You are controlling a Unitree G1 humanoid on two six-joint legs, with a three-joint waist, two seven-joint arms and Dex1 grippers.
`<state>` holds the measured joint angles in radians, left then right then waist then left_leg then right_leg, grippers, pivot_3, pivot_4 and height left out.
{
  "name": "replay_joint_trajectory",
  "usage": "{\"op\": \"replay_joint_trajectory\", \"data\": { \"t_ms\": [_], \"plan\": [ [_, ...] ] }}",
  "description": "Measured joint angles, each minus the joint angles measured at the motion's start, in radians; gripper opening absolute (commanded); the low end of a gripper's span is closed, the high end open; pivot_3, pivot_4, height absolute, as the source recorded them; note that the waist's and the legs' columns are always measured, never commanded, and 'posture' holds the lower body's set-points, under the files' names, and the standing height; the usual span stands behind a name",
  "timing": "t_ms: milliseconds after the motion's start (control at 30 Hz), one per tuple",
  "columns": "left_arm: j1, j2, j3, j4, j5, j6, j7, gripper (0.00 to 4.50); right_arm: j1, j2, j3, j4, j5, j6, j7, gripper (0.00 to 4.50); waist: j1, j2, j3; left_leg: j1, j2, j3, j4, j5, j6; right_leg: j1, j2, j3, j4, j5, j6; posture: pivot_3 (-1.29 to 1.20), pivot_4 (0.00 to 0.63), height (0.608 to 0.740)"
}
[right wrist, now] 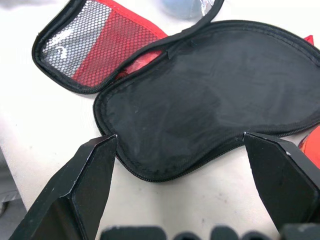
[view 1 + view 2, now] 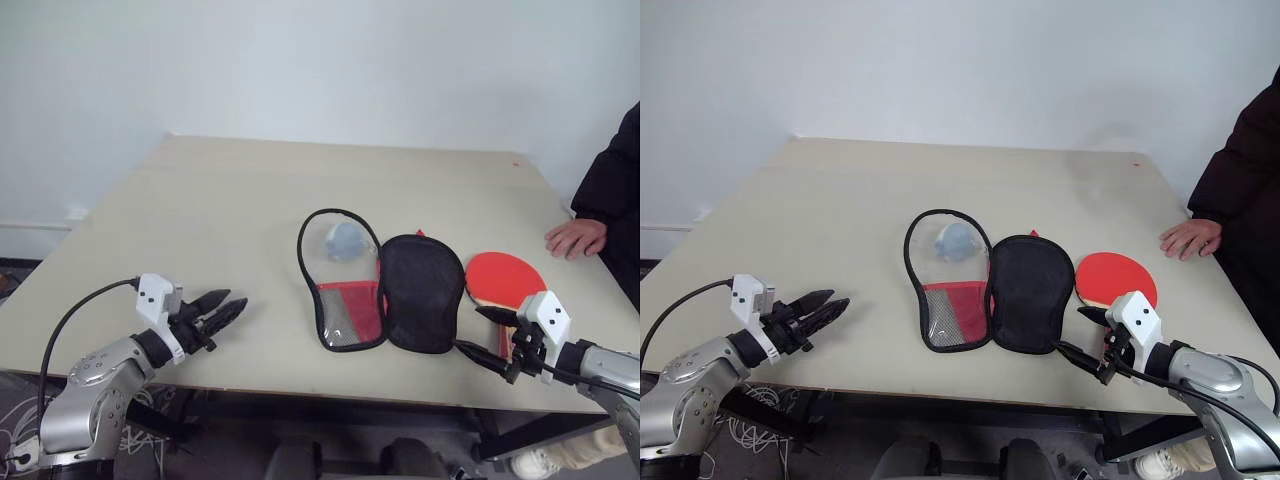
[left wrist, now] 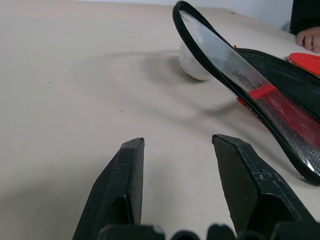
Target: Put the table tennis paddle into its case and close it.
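**Case lies open mid-table, paddle bare beside it, both grippers empty**

The case [image 2: 385,290] lies unzipped and spread flat near the middle of the table [image 2: 220,210], toward its near edge. Its clear plastic half with the red mesh panel is at the 9 o'clock side; its black fabric half lies at the 3 o'clock side, the two joined along the middle. A small pale ball sits behind the clear plastic at the round end of that half, toward 12 o'clock.

The table tennis paddle [image 2: 505,280] lies red face up on the table just at 3 o'clock of the case's black half, its blade close against the pouch edge. It is outside the case.

The right gripper [image 2: 487,338] hovers at the table's near edge, at about 5 o'clock of the case, fingers spread wide with nothing between them; in its wrist view the black half lies directly ahead between the two fingers. The left gripper [image 2: 222,312] hangs well apart from the case at about 8 o'clock, fingers partly parted and holding nothing, aimed toward the clear half.

A person's hand [image 2: 575,238] rests on the table at the far right edge, at roughly 2 o'clock of the paddle, with a dark sleeve [image 2: 610,185] above it.
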<state>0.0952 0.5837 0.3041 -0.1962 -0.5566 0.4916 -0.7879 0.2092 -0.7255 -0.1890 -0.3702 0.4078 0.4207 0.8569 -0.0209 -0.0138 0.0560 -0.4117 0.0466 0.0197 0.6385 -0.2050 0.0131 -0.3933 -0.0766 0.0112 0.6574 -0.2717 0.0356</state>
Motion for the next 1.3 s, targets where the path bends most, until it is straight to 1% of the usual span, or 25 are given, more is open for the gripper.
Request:
{"op": "replay_joint_trajectory", "data": {
  "t_ms": [167,233,333,433,600,900,1133,1300],
  "plan": [
    [-0.010,0.025,-0.020,0.000,-0.011,0.022,-0.038,2.25,-0.016,0.008,-0.043,0.051,-0.031,-0.008,-0.082,4.36,0.000,0.000,0.000,0.000,0.000,0.000,0.000,0.000,0.000,0.000,0.000,0.000,0.000,0.000,0.000,0.00,0.000,0.725],
    [-0.029,0.049,-0.021,0.005,-0.011,0.032,-0.059,2.25,-0.028,0.008,-0.061,0.050,-0.032,0.006,-0.107,4.36,0.000,0.000,0.000,0.000,0.000,0.000,0.000,0.000,0.000,0.000,0.000,0.000,0.000,0.000,0.000,0.00,0.000,0.725],
    [-0.053,0.055,-0.025,0.015,-0.011,0.033,-0.076,2.25,-0.024,0.010,-0.069,0.037,-0.032,0.027,-0.133,4.36,0.000,0.000,0.000,0.000,0.000,0.000,0.000,0.000,0.000,0.000,0.000,0.000,0.000,0.000,0.000,0.00,0.000,0.725],
    [-0.057,0.055,-0.035,0.038,-0.010,0.033,-0.091,2.25,-0.024,0.046,-0.082,0.000,-0.017,0.136,-0.216,4.36,0.000,0.000,0.000,0.000,0.001,0.000,-0.001,0.000,0.000,-0.001,-0.001,0.000,0.000,0.000,0.000,0.00,0.000,0.725],
    [-0.057,0.050,-0.054,0.065,-0.002,0.024,-0.096,2.25,-0.030,0.067,-0.107,-0.083,0.033,0.337,-0.314,4.36,0.000,0.000,0.000,0.000,0.000,0.001,-0.002,0.000,0.000,-0.001,-0.002,0.000,0.000,0.000,0.000,0.00,0.000,0.725],
    [-0.058,0.034,-0.056,0.065,0.000,0.007,-0.091,2.25,-0.100,0.097,-0.134,-0.121,0.061,0.567,-0.462,4.36,0.000,0.000,0.000,0.000,0.001,0.002,-0.002,0.000,0.001,-0.001,-0.007,-0.004,0.000,0.000,0.000,0.00,0.000,0.725],
    [-0.043,0.017,-0.056,0.064,0.002,-0.003,-0.076,2.25,-0.166,0.160,-0.136,-0.136,0.059,0.767,-0.597,4.36,0.000,0.000,0.000,-0.001,-0.001,0.002,-0.003,-0.001,0.002,-0.002,-0.008,-0.007,0.000,0.000,0.000,0.00,0.000,0.725],
    [-0.033,0.009,-0.056,0.054,0.003,-0.003,-0.062,2.25,-0.199,0.192,-0.129,-0.152,0.057,0.850,-0.648,4.36,0.000,0.000,0.000,-0.001,-0.002,0.002,-0.003,-0.001,0.002,-0.002,-0.008,-0.009,0.000,0.000,0.000,0.00,0.000,0.725]
  ]
}}
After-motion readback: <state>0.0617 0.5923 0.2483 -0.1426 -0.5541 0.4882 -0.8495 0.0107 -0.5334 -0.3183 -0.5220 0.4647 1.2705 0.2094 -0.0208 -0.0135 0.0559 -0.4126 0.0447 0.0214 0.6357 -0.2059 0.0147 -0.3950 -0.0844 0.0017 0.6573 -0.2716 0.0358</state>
